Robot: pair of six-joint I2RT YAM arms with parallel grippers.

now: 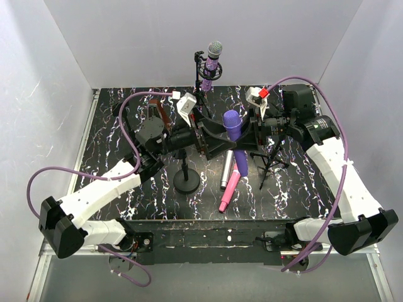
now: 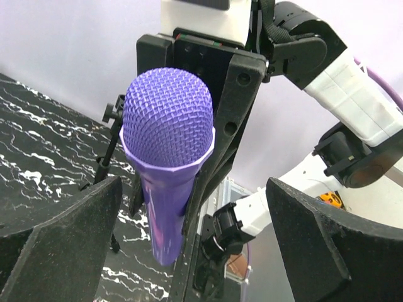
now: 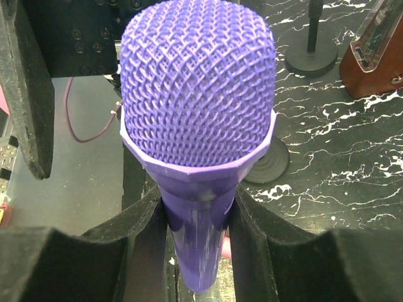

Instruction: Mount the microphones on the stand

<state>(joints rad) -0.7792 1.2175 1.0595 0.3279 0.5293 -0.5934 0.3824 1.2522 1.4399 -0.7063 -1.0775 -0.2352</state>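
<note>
My right gripper (image 1: 242, 135) is shut on the smooth violet microphone (image 1: 232, 129) and holds it upright above the table; its fingers (image 3: 135, 233) clamp the handle just below the mesh head (image 3: 197, 88). My left gripper (image 1: 211, 137) is open right beside it, with the violet microphone (image 2: 167, 145) ahead of its wide-apart fingers (image 2: 315, 245), not touching. The glittery purple microphone (image 1: 213, 60) with a grey mesh head sits in a stand clip at the back. The silver-grey microphone (image 1: 225, 171) and the pink one (image 1: 228, 194) lie on the table below the grippers.
A stand's round black base (image 1: 186, 181) sits left of the lying microphones and a black tripod stand (image 1: 272, 162) to their right. A dark red wedge-shaped box (image 3: 374, 53) stands on the marbled table. White walls enclose the table.
</note>
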